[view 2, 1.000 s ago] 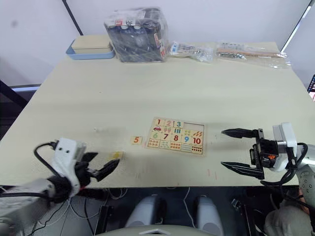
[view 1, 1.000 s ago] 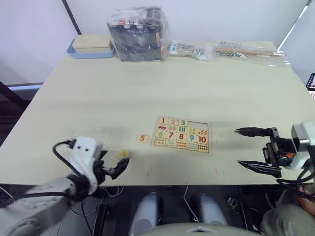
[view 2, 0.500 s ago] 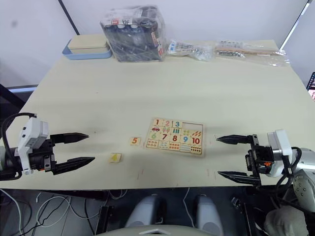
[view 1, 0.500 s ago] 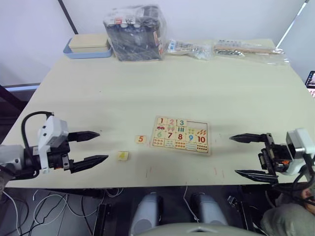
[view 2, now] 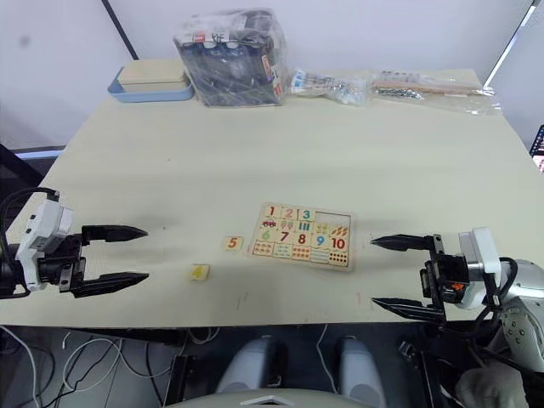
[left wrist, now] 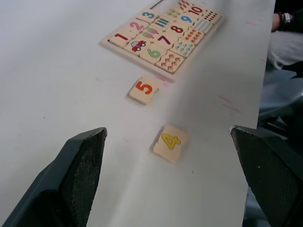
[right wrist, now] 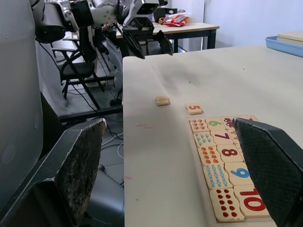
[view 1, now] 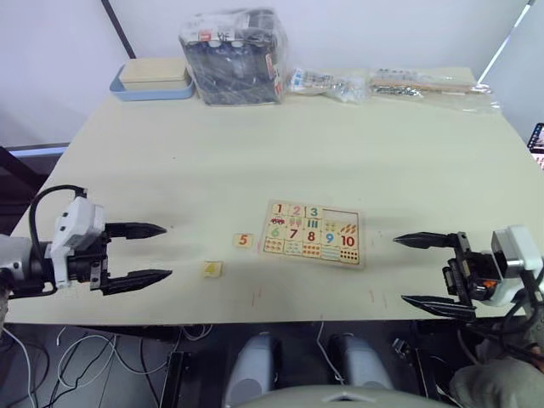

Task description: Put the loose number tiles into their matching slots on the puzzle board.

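Left pincer spread wide, right pincer spread wide, the right level, the left slanting down

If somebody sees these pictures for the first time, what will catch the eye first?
Most likely the colourful puzzle board near the table's front edge, with two loose tiles to its left: the 5 tile close by and the yellow 4 tile nearer the edge. Next, the open left gripper and open right gripper, flanking them at the front corners, both empty.
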